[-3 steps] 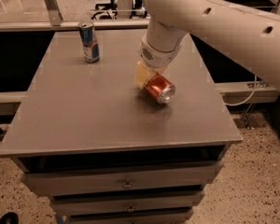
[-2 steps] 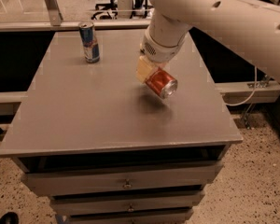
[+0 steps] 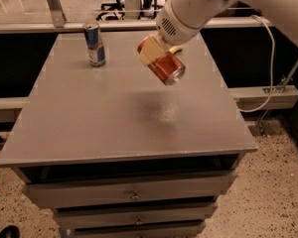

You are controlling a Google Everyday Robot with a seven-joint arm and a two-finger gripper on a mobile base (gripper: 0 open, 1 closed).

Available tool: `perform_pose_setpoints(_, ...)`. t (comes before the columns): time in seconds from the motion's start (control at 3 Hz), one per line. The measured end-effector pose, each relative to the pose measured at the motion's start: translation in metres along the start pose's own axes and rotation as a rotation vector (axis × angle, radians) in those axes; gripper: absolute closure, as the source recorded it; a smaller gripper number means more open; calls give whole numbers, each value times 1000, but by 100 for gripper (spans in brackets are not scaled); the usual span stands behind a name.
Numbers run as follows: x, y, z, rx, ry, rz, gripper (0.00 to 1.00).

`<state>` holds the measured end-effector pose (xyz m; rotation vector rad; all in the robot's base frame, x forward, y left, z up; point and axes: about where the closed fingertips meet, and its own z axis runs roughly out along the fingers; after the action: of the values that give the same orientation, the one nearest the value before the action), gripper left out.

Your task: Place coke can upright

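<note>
Grey table (image 3: 89, 133): aim mid-top. Gripper (image 3: 156, 58) hangs above table middle, fingers clamped on coke can (image 3: 167, 68), can tilted, clear of table. You roll wrist till vertical, lower slow, release once base flat. Blue can (image 3: 94, 44) at table's far-left, no worry.

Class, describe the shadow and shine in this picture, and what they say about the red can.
Camera view: a soft shadow on the table sits below the red can, apart from it, so the can hangs tilted in the tool, above the table's middle; its silver end glints.
</note>
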<state>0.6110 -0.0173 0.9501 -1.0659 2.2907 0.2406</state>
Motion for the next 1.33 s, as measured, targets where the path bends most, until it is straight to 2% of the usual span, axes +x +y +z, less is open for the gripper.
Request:
perform_pose_setpoints(0.33,-22,-2,-17,-132,-192,-29,100)
perform_pose_setpoints(0.67,-25,9,-28,-330,-384,-56,100)
perform_pose_setpoints(1.0,-20,32,-37,-497,-562,-109,100)
perform_pose_setpoints(1.33,-7,51,-37,-580,-718,-192,100)
